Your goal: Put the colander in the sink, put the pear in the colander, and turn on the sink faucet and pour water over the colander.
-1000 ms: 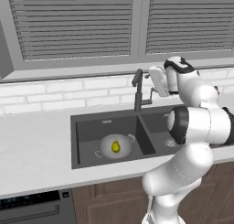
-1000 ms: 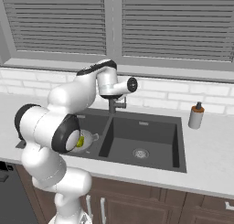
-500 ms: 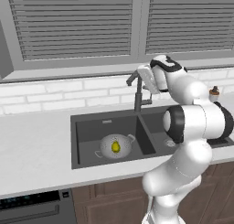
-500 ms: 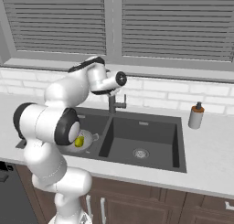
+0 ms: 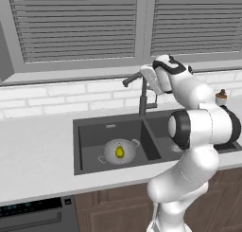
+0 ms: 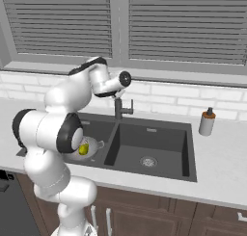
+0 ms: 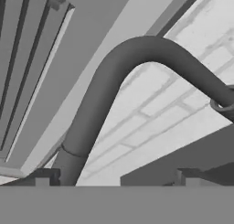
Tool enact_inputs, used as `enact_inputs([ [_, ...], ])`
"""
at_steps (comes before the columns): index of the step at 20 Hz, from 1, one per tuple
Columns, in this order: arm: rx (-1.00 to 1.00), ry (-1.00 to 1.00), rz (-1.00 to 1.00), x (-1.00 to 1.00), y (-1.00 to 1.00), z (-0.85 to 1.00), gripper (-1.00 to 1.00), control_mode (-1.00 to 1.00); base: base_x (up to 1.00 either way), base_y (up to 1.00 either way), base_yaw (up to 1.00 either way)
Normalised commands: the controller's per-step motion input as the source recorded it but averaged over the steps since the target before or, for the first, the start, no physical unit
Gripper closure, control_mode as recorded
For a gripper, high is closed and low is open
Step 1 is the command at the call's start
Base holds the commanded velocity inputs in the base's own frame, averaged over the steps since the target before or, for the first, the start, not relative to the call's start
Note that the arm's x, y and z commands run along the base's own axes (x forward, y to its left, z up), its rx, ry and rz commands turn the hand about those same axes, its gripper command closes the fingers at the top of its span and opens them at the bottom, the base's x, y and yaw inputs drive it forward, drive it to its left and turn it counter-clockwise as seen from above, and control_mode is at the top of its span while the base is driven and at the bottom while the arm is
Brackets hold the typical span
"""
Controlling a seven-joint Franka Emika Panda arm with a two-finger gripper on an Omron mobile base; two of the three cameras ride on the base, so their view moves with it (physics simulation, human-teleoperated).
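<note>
Grey counter point(image 5: 38, 155), dark 2-basin sink point(image 5: 90, 131), silver holed colander point(image 5: 128, 150) cradling yellow-green pear point(image 5: 119, 152), tool point(image 7: 114, 182) spread wide at gooseneck faucet point(image 7: 105, 90)

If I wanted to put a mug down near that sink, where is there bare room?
Bare counter left of the sink, and between sink and bottle. The right basin lies bare. Crowded: the left basin, with colander and pear, and around the faucet.

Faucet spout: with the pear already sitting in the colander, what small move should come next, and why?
Probably nudge the spout further over the left basin. The pear sits in the colander in the sink, no water is running, and the gripper, jaws open, sits right at the faucet's curved neck.
</note>
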Motion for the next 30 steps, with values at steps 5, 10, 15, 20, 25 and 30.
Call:
enact_inputs([
  [5,0.34,-0.10,0.00,-0.88,-1.00,0.40,-1.00,-1.00,0.00,0.00,0.00],
  [10,0.04,0.02,-0.10,0.46,-0.93,-0.19,-1.00,-1.00,0.00,0.00,0.00],
  [15,0.01,0.05,-0.12,0.19,-0.99,-0.79,-1.00,-1.00,0.00,0.00,0.00],
  [20,-0.01,-0.03,0.02,-0.04,-0.69,-0.62,-1.00,-1.00,0.00,0.00,0.00],
  [25,-0.23,-0.38,0.26,0.04,0.00,-0.23,-1.00,-1.00,0.00,0.00,0.00],
  [30,-0.27,-0.45,0.25,0.26,0.00,-0.30,-1.00,-1.00,0.00,0.00,0.00],
])
